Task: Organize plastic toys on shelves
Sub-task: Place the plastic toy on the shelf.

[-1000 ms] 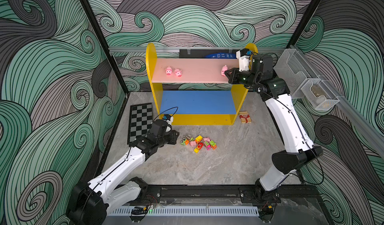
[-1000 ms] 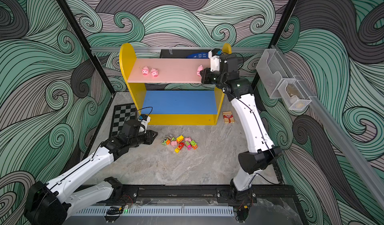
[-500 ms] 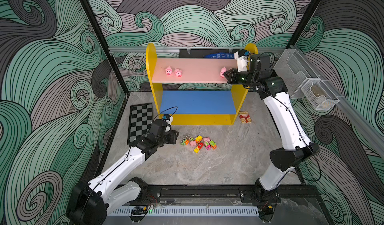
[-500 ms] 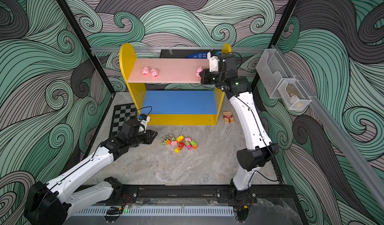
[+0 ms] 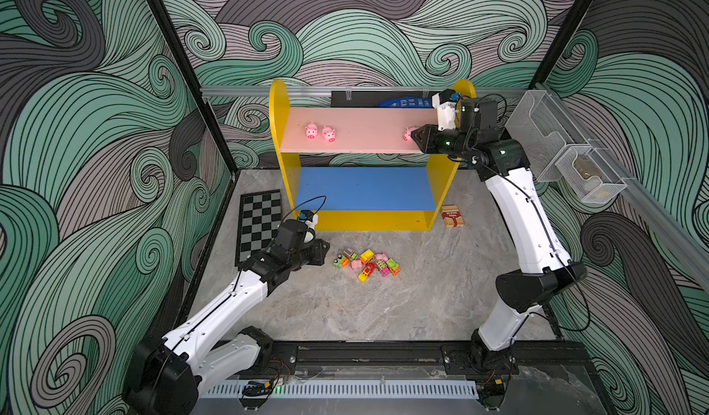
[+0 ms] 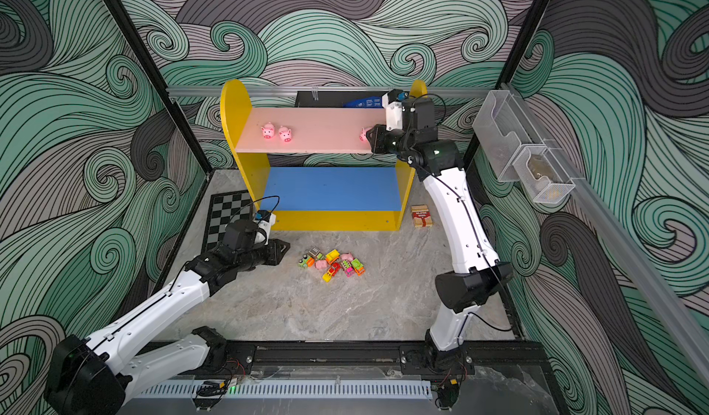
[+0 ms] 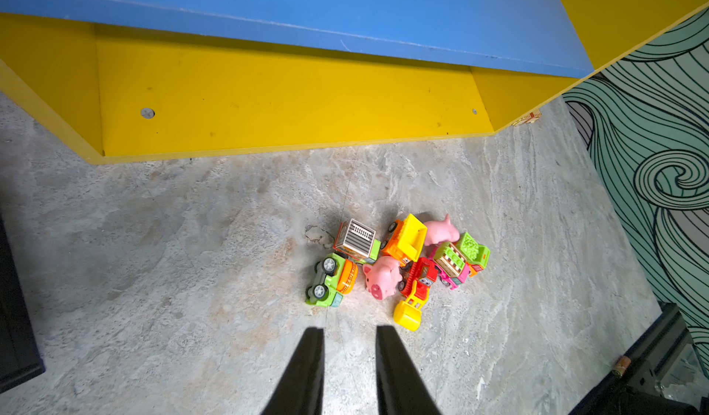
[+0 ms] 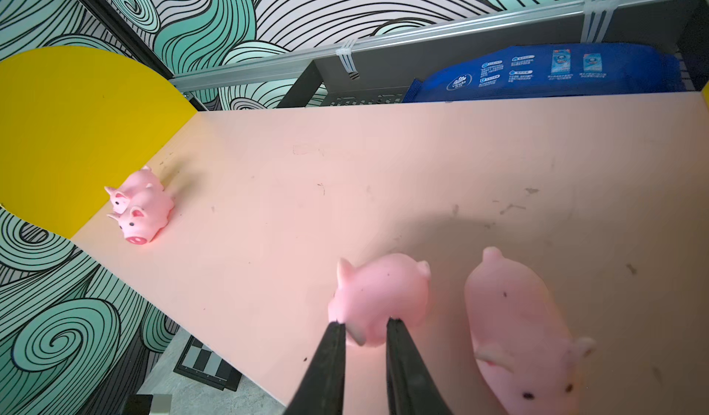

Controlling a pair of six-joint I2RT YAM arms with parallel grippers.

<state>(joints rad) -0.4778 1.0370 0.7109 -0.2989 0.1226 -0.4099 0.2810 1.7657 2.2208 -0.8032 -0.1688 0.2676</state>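
Right tool (image 8: 365, 323) at the pink upper board (image 5: 364, 142) of the shelves (image 5: 278, 125), tips straddling the head end of a pig (image 8: 383, 290) resting there, beside another pig (image 8: 510, 317); clamped or slack, cannot tell. Left tool (image 7: 349, 329) slightly open, empty, high over the tabletop (image 7: 192, 279) near the heap of vehicles (image 7: 408, 238) and pigs (image 7: 381, 279)

shelves (image 5: 277, 125): yellow sides, pale pink upper board, blue lower | pigs (image 5: 311, 130): pink, red snouts | toy vehicles (image 5: 367, 256): yellow, green, orange, red | checkerboard (image 5: 257, 221): grey-black | walls (image 5: 345, 29): teal-grey swirls
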